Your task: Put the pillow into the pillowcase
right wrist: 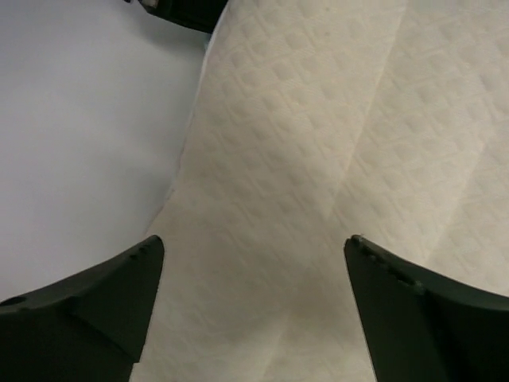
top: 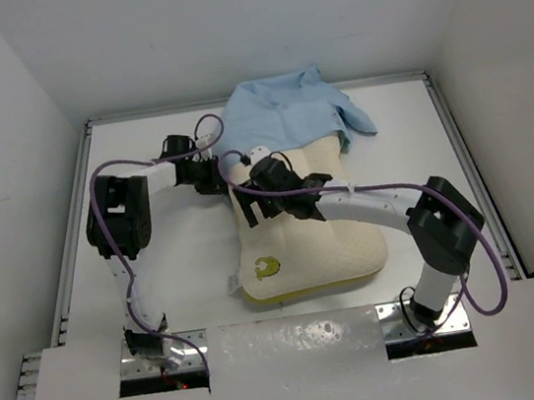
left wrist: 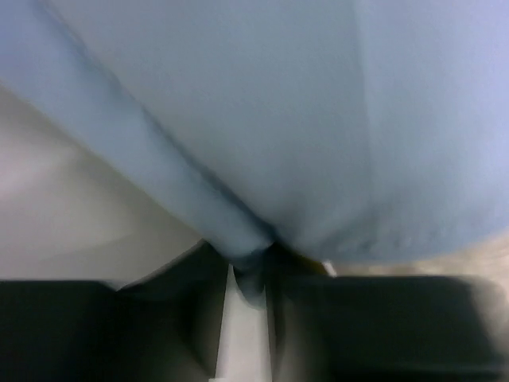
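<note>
The cream-white pillow (top: 314, 248) lies mid-table, its far end tucked under the light blue pillowcase (top: 285, 113). At the pillow's far left corner, my left gripper (top: 215, 172) is shut on a fold of the pillowcase (left wrist: 262, 143) hem, which fills the left wrist view; my left gripper (left wrist: 253, 274) pinches the blue fabric between its dark jaws. Over the pillow's left edge my right gripper (top: 247, 201) hovers. In the right wrist view my right gripper (right wrist: 254, 255) is open, its fingers spread above the quilted pillow (right wrist: 318, 159) with nothing between them.
White walls enclose the table (top: 178, 272) on three sides. A metal rail (top: 75, 247) runs along the left edge and another along the right. The arms' purple cables loop above the pillow.
</note>
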Robot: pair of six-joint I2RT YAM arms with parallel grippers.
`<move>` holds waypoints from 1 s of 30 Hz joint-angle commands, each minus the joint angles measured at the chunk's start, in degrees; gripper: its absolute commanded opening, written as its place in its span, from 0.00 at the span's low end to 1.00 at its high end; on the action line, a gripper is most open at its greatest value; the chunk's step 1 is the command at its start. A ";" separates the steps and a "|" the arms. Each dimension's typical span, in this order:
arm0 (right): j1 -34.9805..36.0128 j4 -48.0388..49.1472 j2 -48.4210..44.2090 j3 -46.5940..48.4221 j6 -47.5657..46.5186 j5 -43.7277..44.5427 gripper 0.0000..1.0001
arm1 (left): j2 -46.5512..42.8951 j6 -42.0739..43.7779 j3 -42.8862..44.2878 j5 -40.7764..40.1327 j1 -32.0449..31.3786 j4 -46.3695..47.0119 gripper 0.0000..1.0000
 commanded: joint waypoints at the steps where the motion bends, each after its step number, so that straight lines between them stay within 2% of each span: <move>1: 1.52 1.82 3.37 4.11 0.55 1.68 0.99 | 5.13 -3.69 0.69 2.79 -0.55 1.24 0.06; 2: 1.52 2.00 4.34 4.98 0.63 4.03 0.99 | 5.57 -3.87 0.95 2.97 -0.46 1.42 0.00; 6: 0.56 -2.29 12.58 9.29 4.75 14.31 0.99 | 4.09 -3.61 0.44 4.28 -0.11 2.56 0.00; 8: -1.20 -2.58 15.06 11.75 5.90 13.38 0.99 | 1.99 -2.91 -0.45 4.20 0.24 3.35 0.00; 10: -1.90 -0.73 19.00 13.07 5.73 8.90 0.99 | 0.58 -1.59 -1.32 3.76 0.25 3.27 0.00; 12: -3.04 -1.07 22.17 16.58 6.60 4.79 0.69 | -1.36 -0.37 -1.33 4.02 0.25 1.87 0.00; 13: -4.53 -1.34 24.45 17.55 7.48 3.54 0.44 | -1.89 0.16 -0.89 4.29 0.25 -0.06 0.00; 14: -5.41 -1.43 25.26 18.95 8.62 2.40 0.00 | -2.76 0.87 -0.72 4.55 0.25 -1.12 0.00; 16: -7.61 -0.82 26.05 20.71 9.86 -2.33 0.00 | -3.47 2.98 0.07 5.60 0.25 -3.05 0.00; 18: -10.95 -0.64 25.18 24.14 12.39 -1.58 0.00 | -4.09 6.13 1.13 6.05 0.07 -7.53 0.00; 20: -13.67 2.24 23.08 25.38 14.07 2.81 0.00 | -4.79 10.09 2.53 5.87 -0.19 -12.10 0.00; 21: -14.20 7.39 20.63 25.21 14.86 4.65 0.00 | -5.05 12.71 2.89 5.70 -0.19 -13.16 0.00; 24: -14.39 14.54 19.20 27.22 14.52 10.99 0.00 | -5.58 18.86 5.60 6.48 -0.63 -18.78 0.00; 26: -14.30 14.31 20.86 31.33 14.96 15.54 0.00 | -5.76 22.91 8.85 7.62 -1.42 -24.14 0.00; 30: -13.95 13.16 27.71 35.66 16.19 20.31 0.00 | -6.81 36.34 14.04 11.75 -2.30 -35.11 0.00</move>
